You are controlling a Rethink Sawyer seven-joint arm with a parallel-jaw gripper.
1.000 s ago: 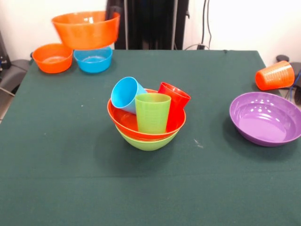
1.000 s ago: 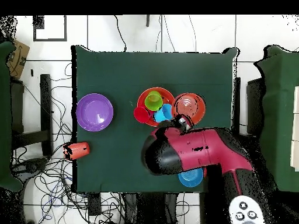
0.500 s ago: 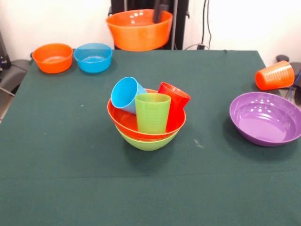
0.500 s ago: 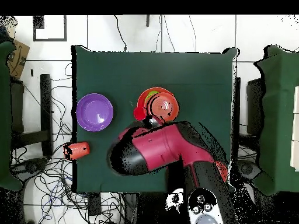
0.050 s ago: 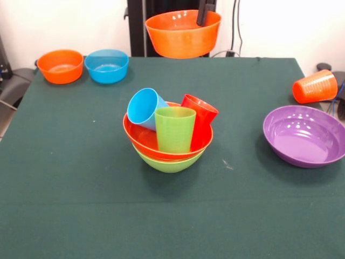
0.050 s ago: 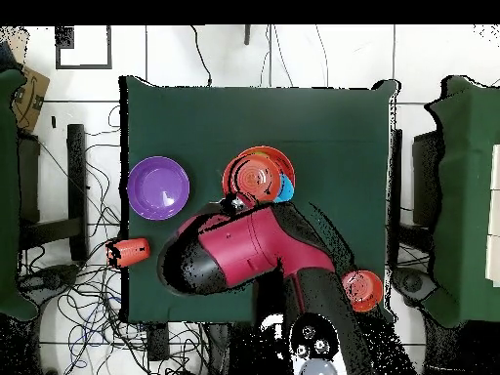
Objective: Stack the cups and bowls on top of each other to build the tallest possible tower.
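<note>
The tower stands mid-table: a lime green bowl [image 5: 168, 163] holds an orange-red bowl [image 5: 144, 139]. Inside lean a light blue cup [image 5: 143, 107], a lime green cup [image 5: 174, 129] and a red cup [image 5: 201, 120]. My gripper [image 5: 204, 15] is shut on the rim of an orange bowl [image 5: 182, 34], held high in the air above the tower. From overhead, this orange bowl [image 6: 258, 177] covers most of the tower, and only the light blue cup [image 6: 286, 187] peeks out. The red arm [image 6: 239, 256] reaches in from below.
A purple bowl [image 5: 305, 135] lies at the right, with an orange cup [image 5: 315, 86] on its side behind it. A small orange bowl [image 5: 60, 66] and a small blue bowl [image 5: 108, 66] sit at the far left corner.
The held orange bowl has travelled rightwards from left of the tower to above it. Overhead, the arm swung left and the bowl now covers the tower.
</note>
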